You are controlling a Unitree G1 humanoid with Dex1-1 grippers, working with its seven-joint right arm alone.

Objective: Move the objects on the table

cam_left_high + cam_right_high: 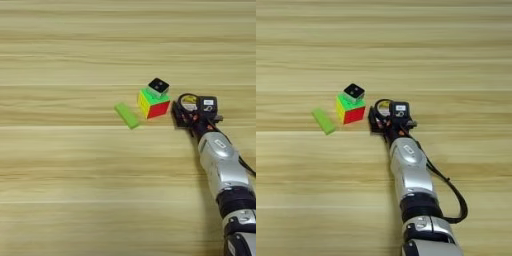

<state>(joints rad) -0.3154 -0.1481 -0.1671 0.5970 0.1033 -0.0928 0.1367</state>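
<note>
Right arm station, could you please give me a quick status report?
Right hand at the black tape roll, grip unclear. Small black cube atop puzzle cube. Lime-green bar lying left of it. Nothing blocking.

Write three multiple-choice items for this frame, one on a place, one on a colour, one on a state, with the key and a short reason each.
1. Where is the small black cube?
A. on top of the puzzle cube
B. alone at the table's near edge
C. on the lime-green bar

2. What colour is the puzzle cube's top face?
A. blue
B. green
C. white

3. How does the lime-green bar lie?
A. flat on the table, left of the puzzle cube
B. standing on end
C. leaning on the arm

Key: 1 A, it rests on the cube's back top edge. 2 B, green shows above the yellow and red sides. 3 A, it lies flat and apart from the cube.
</note>
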